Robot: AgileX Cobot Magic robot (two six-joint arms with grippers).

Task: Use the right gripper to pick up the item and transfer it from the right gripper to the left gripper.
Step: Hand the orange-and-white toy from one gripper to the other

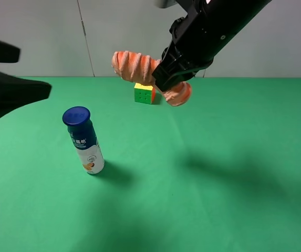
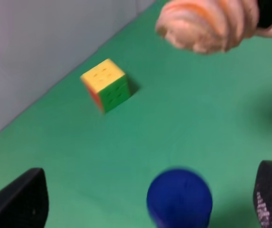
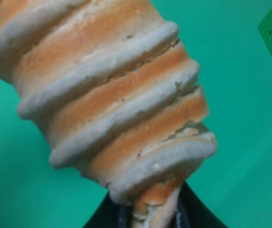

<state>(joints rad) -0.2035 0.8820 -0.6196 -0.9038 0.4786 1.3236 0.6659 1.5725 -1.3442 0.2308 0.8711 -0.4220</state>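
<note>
My right gripper (image 1: pixel 164 75), a blocky all-black arm end reaching in from the top right, is shut on the item (image 1: pixel 134 65). The item is an orange roll with cream spiral ribs, held high above the table across its middle, with both ends sticking out. In the right wrist view the roll (image 3: pixel 102 95) fills the frame above the black jaws. My left gripper (image 1: pixel 34 72) is at the left edge, open and empty, with its pointed fingers (image 2: pixel 22 199) aimed toward the roll (image 2: pixel 207 23), well apart from it.
A white bottle with a blue cap (image 1: pixel 84 139) stands upright on the green table (image 1: pixel 218 199), just under and ahead of the left gripper; its cap (image 2: pixel 179 199) shows between the fingers. A yellow-green-orange puzzle cube (image 1: pixel 144 93) sits by the back wall, below the roll.
</note>
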